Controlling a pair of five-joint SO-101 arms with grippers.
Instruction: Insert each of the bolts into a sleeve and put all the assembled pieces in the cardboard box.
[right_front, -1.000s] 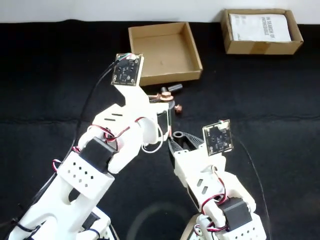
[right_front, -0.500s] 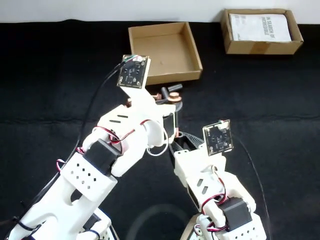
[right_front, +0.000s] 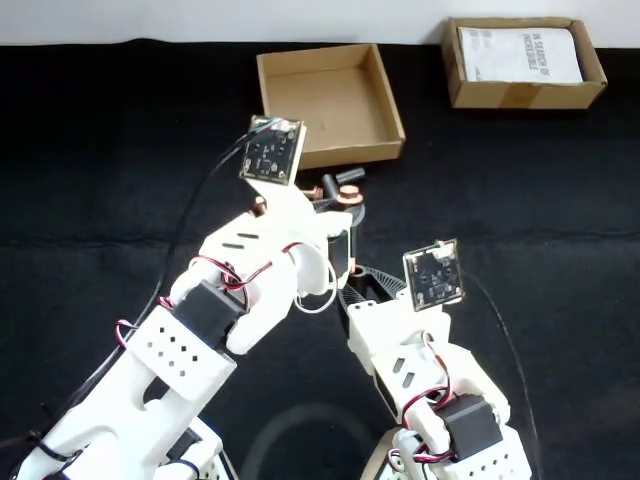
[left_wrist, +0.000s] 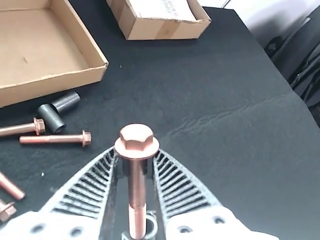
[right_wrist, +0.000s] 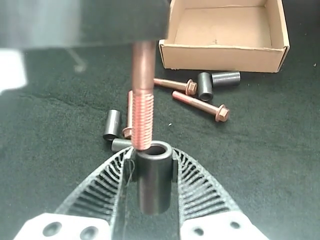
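Observation:
My left gripper (left_wrist: 136, 155) is shut on a copper bolt (left_wrist: 136, 142), held upright with its hex head up. My right gripper (right_wrist: 154, 156) is shut on a black sleeve (right_wrist: 154, 180), open end up. The bolt's threaded tip (right_wrist: 142, 127) touches the sleeve's rim, slightly off its hole. In the high view the left gripper (right_front: 343, 232) hangs just above the right gripper (right_front: 358, 282) at mid-table. The empty cardboard box (right_front: 325, 100) lies beyond them. Loose bolts (right_wrist: 200, 103) and sleeves (right_wrist: 205, 86) lie in front of the box (right_wrist: 225, 50).
A second cardboard box (right_front: 520, 95) holding a printed sheet sits at the back right. More loose sleeves (right_wrist: 112, 124) lie close to the right gripper. Two bolts (left_wrist: 55, 138) and two sleeves (left_wrist: 52, 117) lie near the box wall (left_wrist: 75, 75). Black cloth covers the table.
The left arm has shifted slightly right. The right arm has barely moved.

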